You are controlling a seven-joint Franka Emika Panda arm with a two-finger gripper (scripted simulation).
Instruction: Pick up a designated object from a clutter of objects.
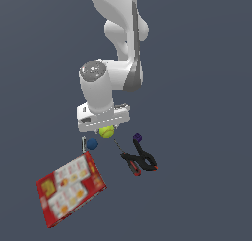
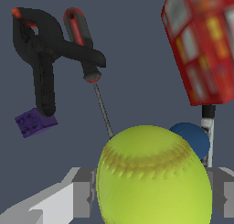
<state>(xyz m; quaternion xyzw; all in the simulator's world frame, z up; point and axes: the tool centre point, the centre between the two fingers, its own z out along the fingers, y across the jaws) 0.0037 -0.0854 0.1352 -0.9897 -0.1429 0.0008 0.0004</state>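
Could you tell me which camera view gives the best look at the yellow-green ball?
The wrist view: the yellow-green ball fills the foreground, its stitched seam plain, with the gripper jaws on either side. In the exterior view the same ball is only a small spot tucked under the hand, partly hidden.

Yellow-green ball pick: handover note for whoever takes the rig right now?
Claw: around the yellow-green ball, fingers on either side in the wrist view; contact not confirmed.
Clutter: blue ball just beside the target; red box nearer the camera on the exterior view's left; black clamp, screwdriver and purple cube on its right.
Done: approach and descent.
Left: confirm grip, lift clear without nudging the blue ball.
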